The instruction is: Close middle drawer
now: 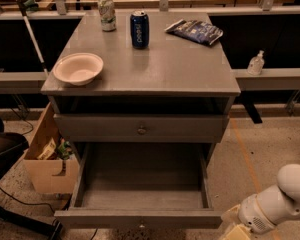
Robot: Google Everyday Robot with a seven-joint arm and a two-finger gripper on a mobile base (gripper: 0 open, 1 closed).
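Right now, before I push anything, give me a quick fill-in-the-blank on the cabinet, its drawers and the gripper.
1. The middle drawer stands ____ rather than shut, with nothing inside.
2. The gripper hangs low beside the drawer front's ____ end.
3. The bowl sits near the cabinet top's front ____ corner.
4. The can nearest the snack bag is coloured ____.
Missing words: open; right; left; blue.

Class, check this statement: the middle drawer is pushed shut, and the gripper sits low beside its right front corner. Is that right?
Not shut. The camera view shows the middle drawer pulled out, its inside open to view. The rest holds: the gripper sits low beside its right front corner.
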